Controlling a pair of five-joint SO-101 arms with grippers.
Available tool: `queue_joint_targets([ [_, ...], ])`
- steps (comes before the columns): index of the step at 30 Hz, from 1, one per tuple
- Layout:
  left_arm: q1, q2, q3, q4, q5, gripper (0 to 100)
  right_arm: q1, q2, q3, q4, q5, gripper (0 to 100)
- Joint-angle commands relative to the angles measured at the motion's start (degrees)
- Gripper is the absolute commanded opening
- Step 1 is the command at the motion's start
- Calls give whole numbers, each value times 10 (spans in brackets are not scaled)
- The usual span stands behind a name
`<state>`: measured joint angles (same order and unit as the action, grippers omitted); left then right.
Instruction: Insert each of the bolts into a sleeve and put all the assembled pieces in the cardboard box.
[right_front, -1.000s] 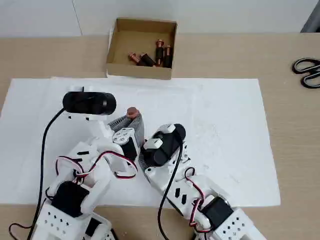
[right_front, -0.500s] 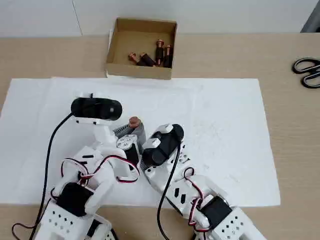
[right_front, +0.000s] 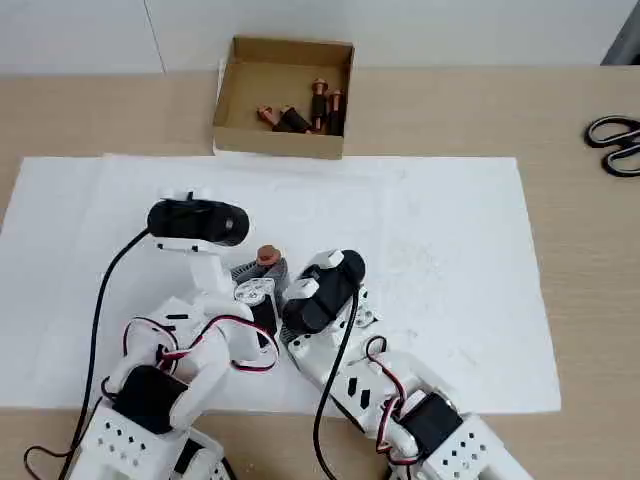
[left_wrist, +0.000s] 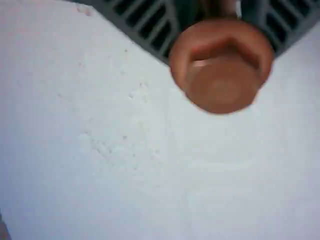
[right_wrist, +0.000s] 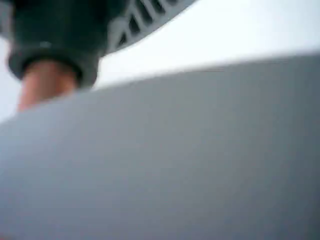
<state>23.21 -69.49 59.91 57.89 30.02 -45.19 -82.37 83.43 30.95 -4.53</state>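
white arms (right_front: 205, 275) with black motors (right_front: 318, 300) and red-black cables (right_front: 232, 322).

Table (right_front: 450, 110) with white sheet (right_front: 450, 260), cardboard box (right_front: 278, 143), scissors (right_front: 615, 140)

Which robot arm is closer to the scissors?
Right. The right arm sits between the left arm and the scissors, though both arms are far from them.

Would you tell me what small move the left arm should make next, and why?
Probably press its piece further into the dark sleeve. The left gripper holds the copper-coloured bolt, and the right wrist view shows copper metal protruding from the dark cylindrical sleeve, so it looks only partway in.
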Motion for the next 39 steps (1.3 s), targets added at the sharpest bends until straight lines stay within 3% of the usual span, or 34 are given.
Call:
queue_joint_targets([
  [1, 11, 0, -13, 25, 0, 6, 2, -13, -10, -14, 7, 4],
  [15, 17, 0, -35, 88, 0, 6, 2, -13, -10, -14, 7, 4],
  [22, 15, 0, -48, 65, 0, 9, 2, -12, -10, -14, 7, 4],
  [31, 16, 0, -48, 81, 4, 261, 2, -11, -10, -14, 7, 4],
  [39, 12, 0, -64, 89, 4, 273, 4, -10, -4, -15, 7, 4],
])
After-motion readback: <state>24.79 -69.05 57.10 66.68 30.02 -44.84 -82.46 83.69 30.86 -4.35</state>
